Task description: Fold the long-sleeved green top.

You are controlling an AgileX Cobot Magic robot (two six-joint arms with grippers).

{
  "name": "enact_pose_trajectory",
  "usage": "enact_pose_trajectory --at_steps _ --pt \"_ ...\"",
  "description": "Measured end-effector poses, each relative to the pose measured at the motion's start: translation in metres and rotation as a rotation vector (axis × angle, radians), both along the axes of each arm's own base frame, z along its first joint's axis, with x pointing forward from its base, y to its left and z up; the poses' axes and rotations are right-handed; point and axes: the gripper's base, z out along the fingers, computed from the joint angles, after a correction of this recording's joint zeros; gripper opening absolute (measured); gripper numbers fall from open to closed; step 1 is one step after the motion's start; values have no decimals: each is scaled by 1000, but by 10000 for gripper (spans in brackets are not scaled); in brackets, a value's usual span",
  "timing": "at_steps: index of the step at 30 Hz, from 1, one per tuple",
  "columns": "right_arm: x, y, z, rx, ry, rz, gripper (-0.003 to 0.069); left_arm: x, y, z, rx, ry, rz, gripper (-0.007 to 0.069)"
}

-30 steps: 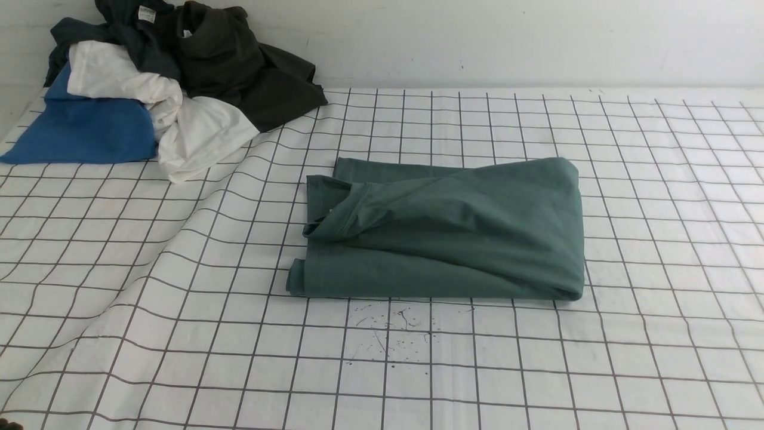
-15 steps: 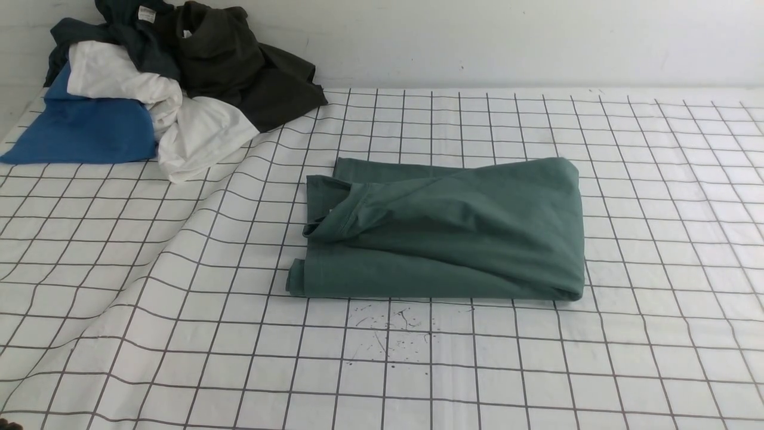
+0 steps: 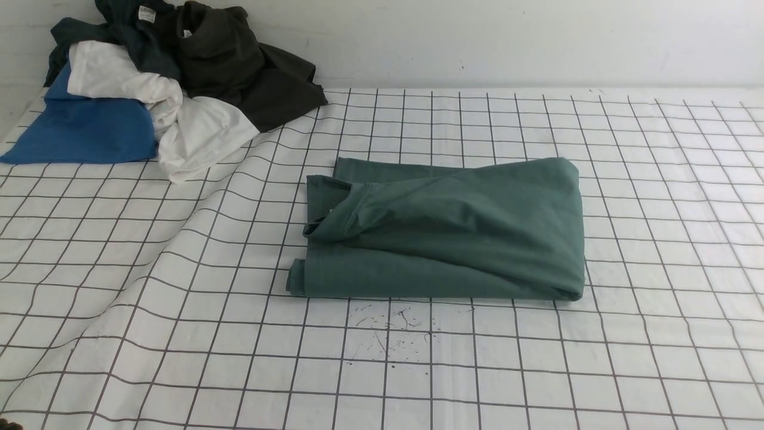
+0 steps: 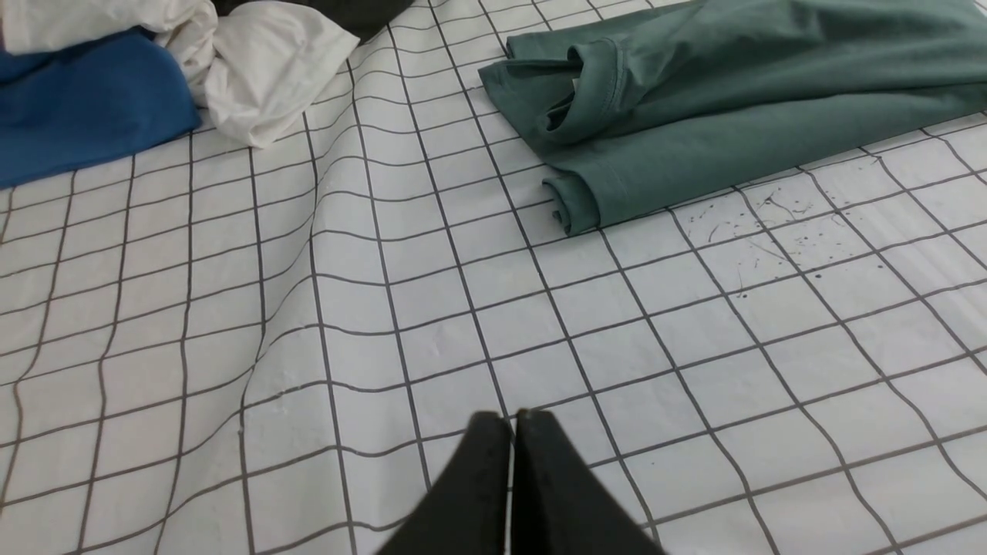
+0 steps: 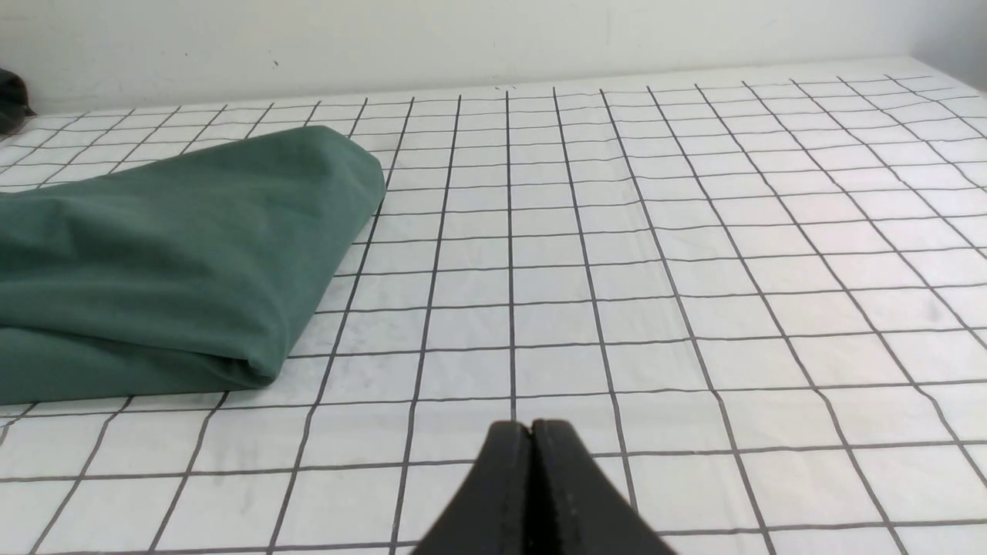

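Bright, even, diffuse light; soft faint shadows, no glare, sharp focus across all three views.

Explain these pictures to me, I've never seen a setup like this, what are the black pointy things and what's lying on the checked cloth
This is a two-armed robot. One picture comes from a camera between its arms, looking forward; the other two come from cameras on its wrists. The black points are its grippers: the left gripper and the right gripper, both shut and holding nothing, above the bare checked cloth. In the middle lies the green long-sleeved top, already folded into a rectangle. At the far left by the wall sits a pile of clothes: blue, white and dark garments. Neither gripper touches anything.
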Motion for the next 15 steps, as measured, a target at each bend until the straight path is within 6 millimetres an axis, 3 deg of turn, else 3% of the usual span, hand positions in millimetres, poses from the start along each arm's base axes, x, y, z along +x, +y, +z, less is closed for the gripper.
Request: enact_pose_trajectory --at_steps 11,15 --pt "0 0 0 0 0 0 -15 0 0 0 -1 -4 1 -8" --pt "0 0 0 0 0 0 -15 1 1 -9 -42 -105 32 -8"
